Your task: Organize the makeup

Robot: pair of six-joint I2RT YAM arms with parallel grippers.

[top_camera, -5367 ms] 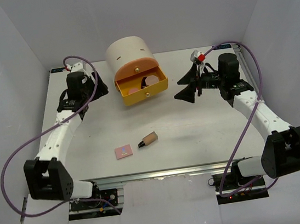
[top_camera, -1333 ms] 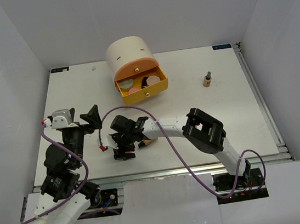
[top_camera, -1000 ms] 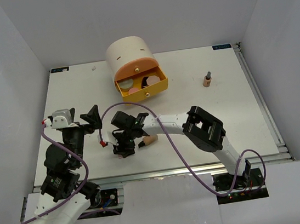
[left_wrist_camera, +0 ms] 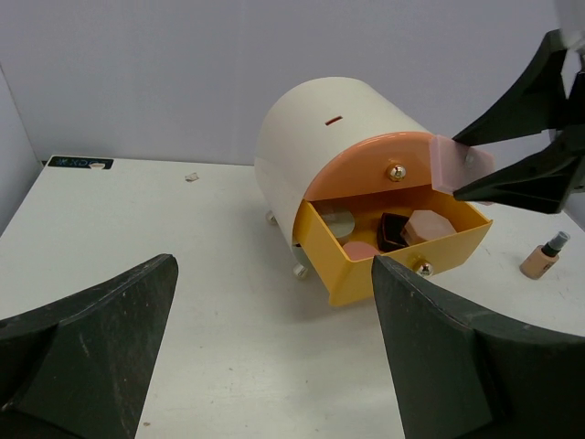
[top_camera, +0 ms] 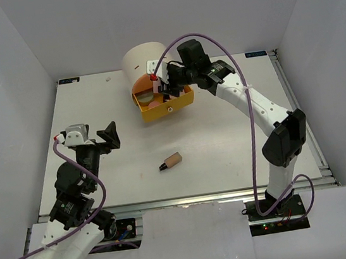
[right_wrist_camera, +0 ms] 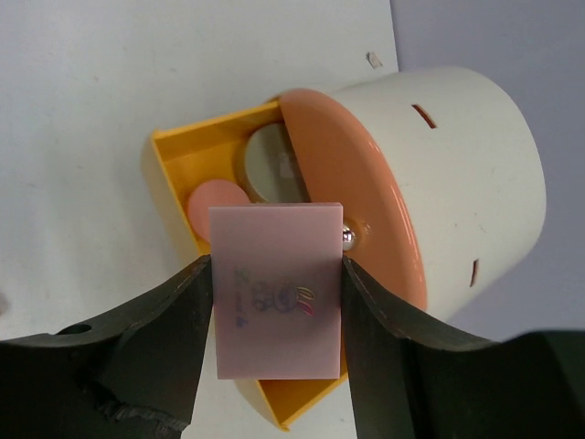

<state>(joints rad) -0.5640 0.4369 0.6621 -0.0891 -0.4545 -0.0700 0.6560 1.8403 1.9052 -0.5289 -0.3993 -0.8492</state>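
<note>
Now hovering over the open yellow plastic drawer [top_camera: 165, 108], top middle of the overhead view: right gripper [top_camera: 162, 86], closed partway on a flat pink rectangular compact [right_wrist_camera: 277, 302]. Pinched by its two long sides and held steeply tilted. Lined up over the drawer, just in front of the orange half-round drawer front [right_wrist_camera: 352, 183] of the big cream cylinder box [right_wrist_camera: 457, 165].

Already lying inside: a pink round compact [right_wrist_camera: 217, 206], a pale round compact [right_wrist_camera: 270, 165], a black square compact [left_wrist_camera: 395, 229] and a pink eight-sided compact [left_wrist_camera: 428, 224]. Not much room left, so needs a careful drop.

Lower left of the overhead view: left gripper [top_camera: 94, 140], spread wide, holding nothing, up off the white counter [top_camera: 92, 95] and out of the way.

Not yet tidied: a tan bottle with a black cap [top_camera: 171, 161], lying on its side mid-counter, and a second tan black-capped bottle [left_wrist_camera: 541, 256], standing up at the right edge of the left wrist view.

Likely next: lower, let go, then fetch the bottles.
</note>
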